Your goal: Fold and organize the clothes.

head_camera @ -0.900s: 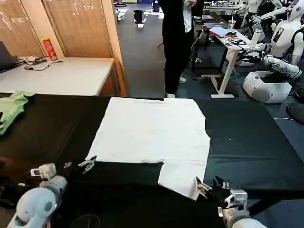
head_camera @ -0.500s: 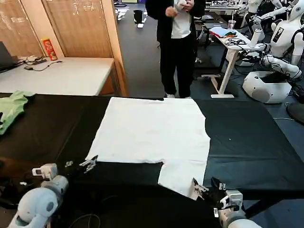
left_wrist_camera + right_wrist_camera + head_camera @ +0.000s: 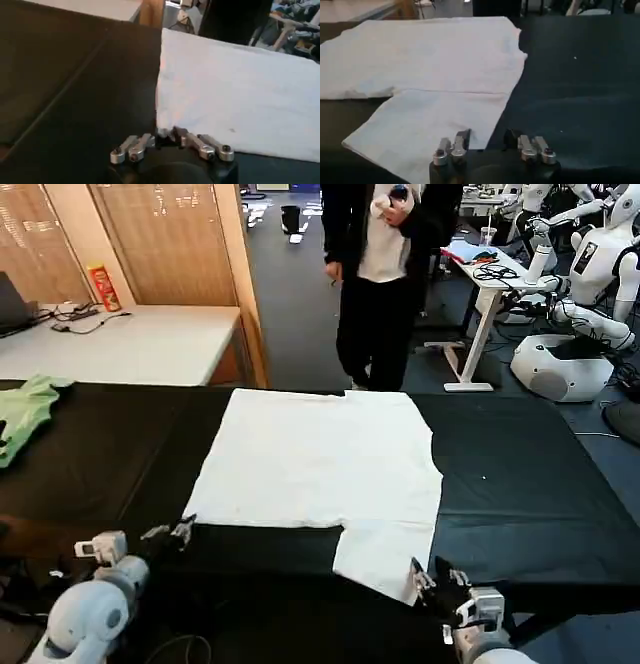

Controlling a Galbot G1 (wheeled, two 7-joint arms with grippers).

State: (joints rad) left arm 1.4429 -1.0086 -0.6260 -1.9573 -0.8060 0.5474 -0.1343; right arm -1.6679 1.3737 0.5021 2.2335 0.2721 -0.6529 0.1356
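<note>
The white T-shirt (image 3: 320,464) lies flat on the black table (image 3: 520,484), plain side up, with one sleeve flap (image 3: 385,554) reaching toward the near edge. My left gripper (image 3: 183,530) sits low at the shirt's near left corner. In the left wrist view its fingers (image 3: 170,132) are drawn together at the edge of the cloth (image 3: 240,85); I cannot tell if fabric is pinched. My right gripper (image 3: 428,574) is open at the sleeve flap's near right corner. In the right wrist view it (image 3: 486,137) straddles the cloth's (image 3: 435,60) edge.
A light green garment (image 3: 25,409) lies at the table's far left. A person (image 3: 385,274) stands just beyond the far edge. A pale side table (image 3: 130,344) is at the back left, and other robots (image 3: 590,284) at the back right.
The left gripper has slipped slightly back and left from the shirt corner. The right gripper shifted a little at the sleeve flap. The person stepped closer to the table. The shirt lies as before.
</note>
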